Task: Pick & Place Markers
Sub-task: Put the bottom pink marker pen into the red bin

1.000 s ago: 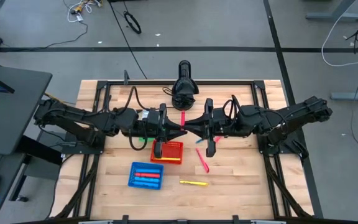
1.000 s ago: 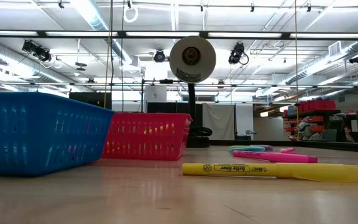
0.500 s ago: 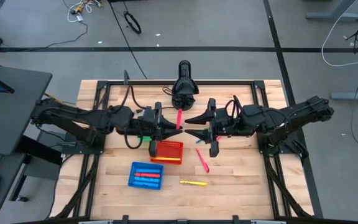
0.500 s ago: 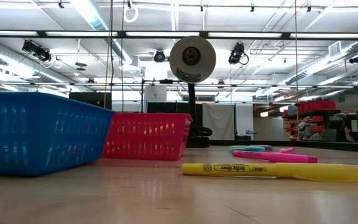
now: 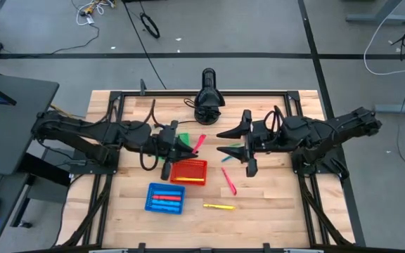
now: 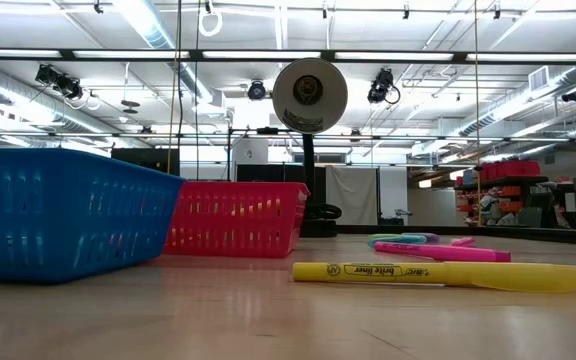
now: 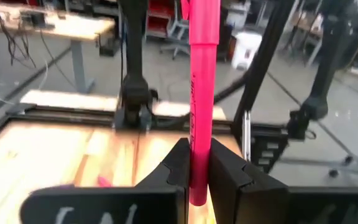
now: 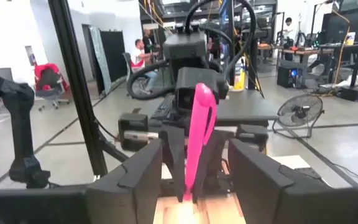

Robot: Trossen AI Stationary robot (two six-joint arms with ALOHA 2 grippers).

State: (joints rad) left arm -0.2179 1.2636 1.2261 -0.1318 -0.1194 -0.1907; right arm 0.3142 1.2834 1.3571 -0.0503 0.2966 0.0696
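A pink marker (image 7: 202, 93) is clamped upright in the left gripper (image 5: 185, 147) above the desk (image 5: 273, 204), while the right gripper (image 5: 232, 140) is held with jaws wide, empty.

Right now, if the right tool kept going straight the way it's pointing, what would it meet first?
Probably the pink marker held upright in the shut left tool, dead ahead of the open right tool in its wrist view. The two tools face each other above the table; the gap's depth is unclear.
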